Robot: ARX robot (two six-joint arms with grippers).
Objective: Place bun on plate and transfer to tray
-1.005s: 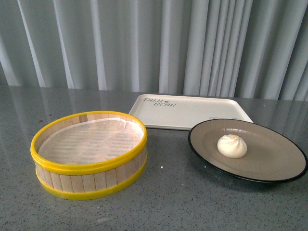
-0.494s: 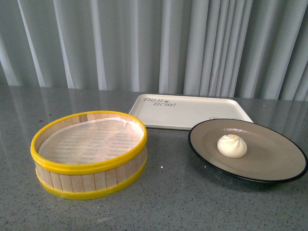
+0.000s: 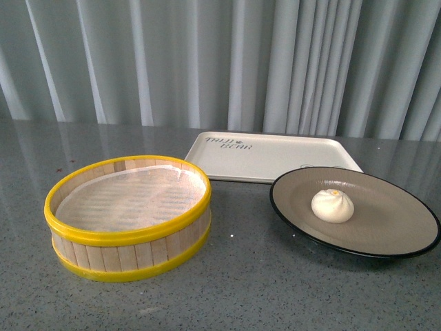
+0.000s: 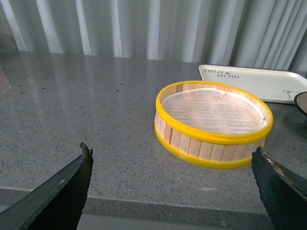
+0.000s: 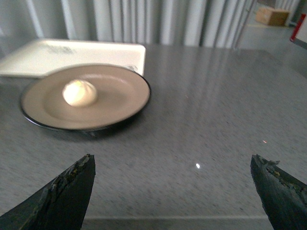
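Already the small white pleated steamed bun sits on the wide grey black-rimmed plate, just beside the cream rectangular tray; transfer remains, left gripper and right gripper both spread, empty.

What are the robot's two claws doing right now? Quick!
The left gripper is open and holds nothing.
The right gripper is open and holds nothing.

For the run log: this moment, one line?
white round bun: on taupe black-rimmed plate | plate: not on cream rectangular tray | left, right jaws: open
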